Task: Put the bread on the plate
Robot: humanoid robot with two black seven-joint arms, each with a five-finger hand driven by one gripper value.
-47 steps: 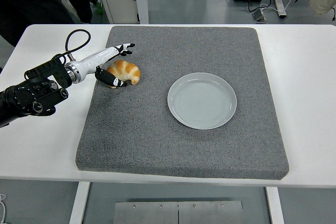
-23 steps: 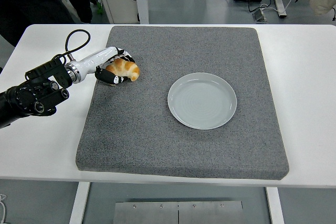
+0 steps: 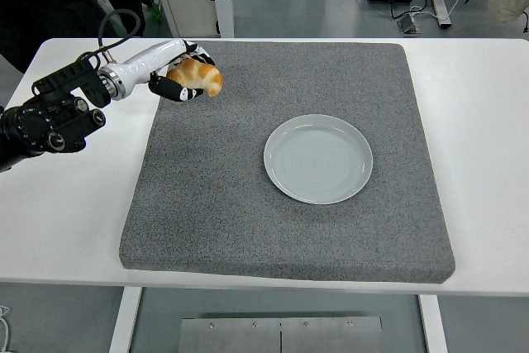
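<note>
Since the earlier frames, the left hand [image 3: 183, 72] has closed around the bread [image 3: 197, 76] and risen with it: a second ago the bread lay on the grey mat with the fingers only reaching around it; now it sits higher in the picture, toward the mat's far left corner, and appears clear of the surface. The plate has not shifted.

Left hand: fingers curled and pinching the bread, dark fingertips showing under and beside it, white palm shell behind. The black forearm enters from the left edge and crosses the bare white worktop [image 3: 58, 204], a black cable looping above the wrist.

Bread: a golden-brown croissant-shaped roll, held in the left hand over the far left part of the grey mat [image 3: 248, 221]. Whether it touches the mat cannot be confirmed from this single view; it looks lifted.

Plate [image 3: 318, 159]: pale, round, empty, lying flat on the mat right of centre, well apart from the bread and the hand.

Right arm: not visible.

Grey mat: square, rounded corners, covering most of the worktop's middle, with white margin showing on the left, right and near sides.

Background, top of picture: floor with cables, a shoe, dark clothing of a person at the upper left, and a light sleeve at the upper right corner.
</note>
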